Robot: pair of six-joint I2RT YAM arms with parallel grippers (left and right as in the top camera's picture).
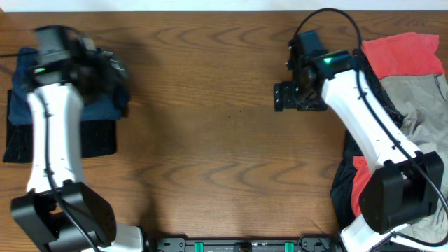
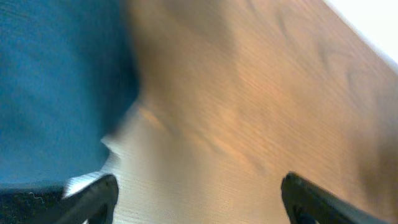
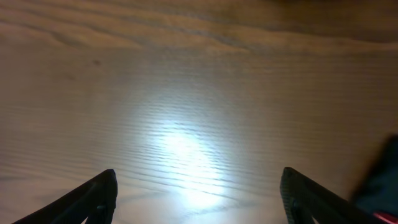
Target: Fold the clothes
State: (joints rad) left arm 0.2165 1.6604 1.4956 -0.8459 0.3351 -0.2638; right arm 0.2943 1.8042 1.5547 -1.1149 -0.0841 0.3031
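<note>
Looks to me like the step here is fetching the next piece off the unfolded pile (image 1: 420, 115), so that's my reference for everything. The right arm (image 1: 364, 119) has its jaws spread wide with nothing between them, hovering over bare desk (image 1: 210, 140) just beside the pile. In its wrist view only a dark scrap of cloth (image 3: 384, 180) from the pile's edge peeks in. The left arm (image 1: 52, 133) is well apart from the pile, clear across the desk, over the folded stack (image 1: 94, 136). Its wrist view is smeary, but the jaws read as open and empty, with a blue cloth (image 2: 56, 81) from the stack next to them. To do this well, I'd go for whatever sits on top, which looks like the grey garment (image 1: 420, 98) or the red shirt (image 1: 402, 56) at the pile's far end. Pinch a single layer at a hem or corner, not a fistful from the middle. The pile is tangled with black stuff underneath, so a deep bite could drag the lot. Pull it onto the open desk between the pile and the stack. Then bring the left arm over toward the pile so both arms can flatten it before any crease goes in. Flat first, fold second, or the fold comes out lumpy.
</note>
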